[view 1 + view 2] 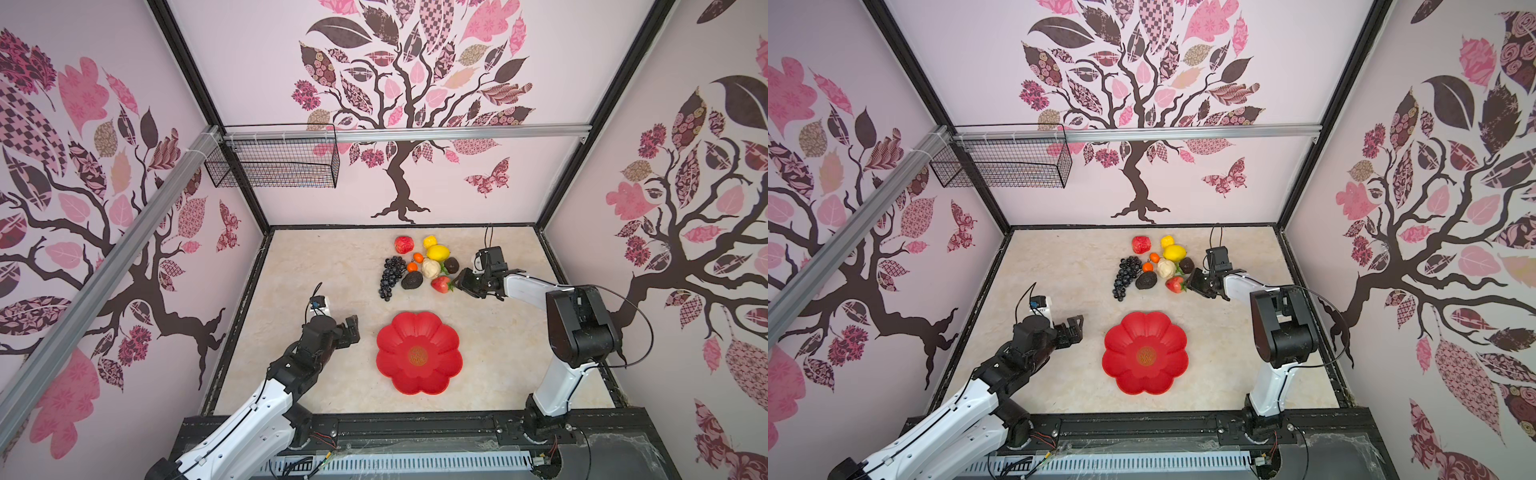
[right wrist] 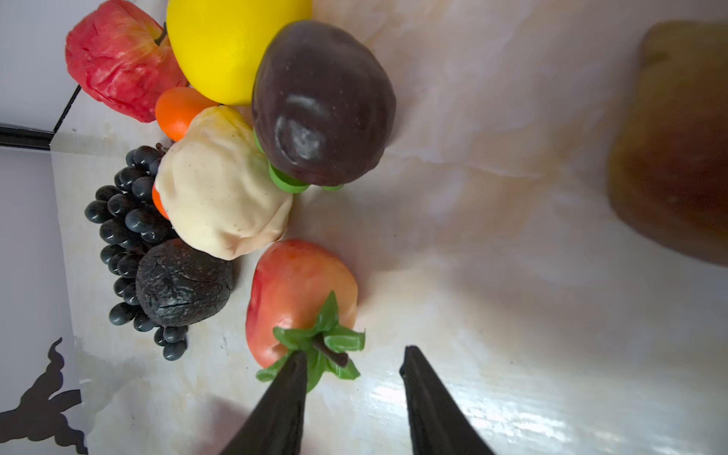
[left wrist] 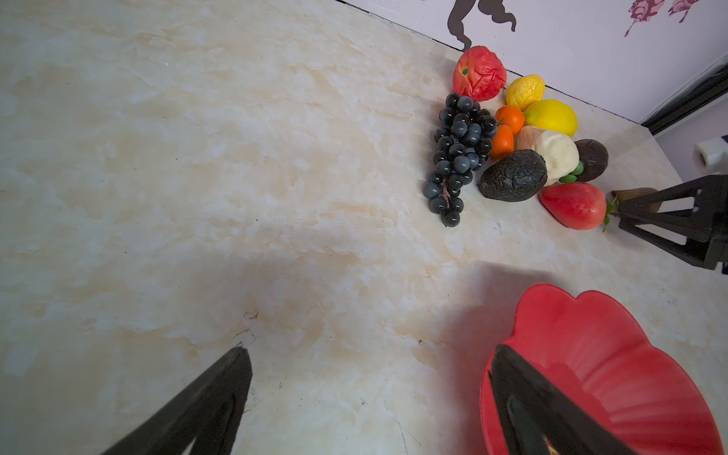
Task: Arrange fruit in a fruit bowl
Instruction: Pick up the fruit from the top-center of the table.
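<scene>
A: Red bowl (image 1: 442,338), where is it?

B: Flat on the marble table (image 1: 316,257), just beside the left gripper (image 3: 370,347). Those jaws stand wide, holding nothing, and one finger (image 3: 543,402) overlaps the rim in the wrist view.

A: And the right gripper (image 2: 354,350)?

B: Jaws part-way apart, low at the strawberry (image 2: 299,287). Its green stem lies between them, one fingertip (image 2: 293,366) on the leaves, not clamped.

A: Other fruit?

B: Heaped just beyond those jaws, apart from the red bowl: grapes (image 2: 126,224), avocado (image 2: 181,283), cream pear (image 2: 220,197), lemon (image 2: 228,47), apple (image 2: 118,59).
</scene>
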Motion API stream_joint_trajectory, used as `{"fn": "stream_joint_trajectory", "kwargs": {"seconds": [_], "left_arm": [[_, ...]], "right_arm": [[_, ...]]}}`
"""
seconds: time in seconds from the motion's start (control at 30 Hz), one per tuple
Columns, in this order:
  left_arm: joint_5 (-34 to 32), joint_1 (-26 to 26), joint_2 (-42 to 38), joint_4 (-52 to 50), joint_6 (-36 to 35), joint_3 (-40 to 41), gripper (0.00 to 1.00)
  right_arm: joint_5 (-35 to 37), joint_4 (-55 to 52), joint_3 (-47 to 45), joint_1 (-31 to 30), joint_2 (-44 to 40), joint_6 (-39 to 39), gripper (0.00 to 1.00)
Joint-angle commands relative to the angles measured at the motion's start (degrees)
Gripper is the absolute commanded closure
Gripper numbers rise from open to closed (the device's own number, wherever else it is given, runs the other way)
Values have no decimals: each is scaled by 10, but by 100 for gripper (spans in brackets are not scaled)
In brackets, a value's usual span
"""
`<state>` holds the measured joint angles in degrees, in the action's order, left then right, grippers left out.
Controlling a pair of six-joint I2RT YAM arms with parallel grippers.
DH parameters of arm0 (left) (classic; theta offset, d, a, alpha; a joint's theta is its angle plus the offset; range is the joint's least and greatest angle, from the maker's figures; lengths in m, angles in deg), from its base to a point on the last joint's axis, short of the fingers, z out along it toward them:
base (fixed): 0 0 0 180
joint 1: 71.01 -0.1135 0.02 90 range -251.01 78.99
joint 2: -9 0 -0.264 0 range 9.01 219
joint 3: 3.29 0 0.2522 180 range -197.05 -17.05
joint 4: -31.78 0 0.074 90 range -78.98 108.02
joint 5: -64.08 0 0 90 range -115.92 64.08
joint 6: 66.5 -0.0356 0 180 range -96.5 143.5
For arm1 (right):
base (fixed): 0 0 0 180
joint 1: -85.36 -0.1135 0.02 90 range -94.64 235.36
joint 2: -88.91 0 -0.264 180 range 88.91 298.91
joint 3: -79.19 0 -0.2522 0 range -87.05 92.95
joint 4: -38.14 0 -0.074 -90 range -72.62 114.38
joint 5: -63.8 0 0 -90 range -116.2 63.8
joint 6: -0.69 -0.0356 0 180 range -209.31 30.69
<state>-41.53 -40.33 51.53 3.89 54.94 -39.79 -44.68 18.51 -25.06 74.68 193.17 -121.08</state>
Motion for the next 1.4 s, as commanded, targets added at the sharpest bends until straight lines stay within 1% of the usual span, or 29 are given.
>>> {"fn": "stream_joint_trajectory", "kwargs": {"seconds": [0.0, 0.13, 0.37, 0.7, 1.07, 1.3, 1.37], "left_arm": [[-8, -1, 3, 12, -4, 7, 2], [-7, 0, 6, 16, -5, 8, 2], [-8, 0, 10, 15, -3, 6, 2], [-9, 0, 6, 16, -3, 8, 2], [-9, 0, 8, 16, -3, 8, 2], [-9, 0, 12, 17, -3, 7, 2], [-9, 0, 13, 17, -3, 7, 2]], "right_arm": [[-15, 8, 15, 2, 16, 2, 61], [-19, 11, 14, 2, 20, 2, 69], [-20, 14, 15, 2, 24, 4, 77], [-26, 16, 20, 2, 34, 6, 80], [-21, 13, 24, 2, 31, 11, 90], [-13, 3, 23, 0, 12, 25, 99], [-9, 1, 22, -1, 6, 29, 100]]}}
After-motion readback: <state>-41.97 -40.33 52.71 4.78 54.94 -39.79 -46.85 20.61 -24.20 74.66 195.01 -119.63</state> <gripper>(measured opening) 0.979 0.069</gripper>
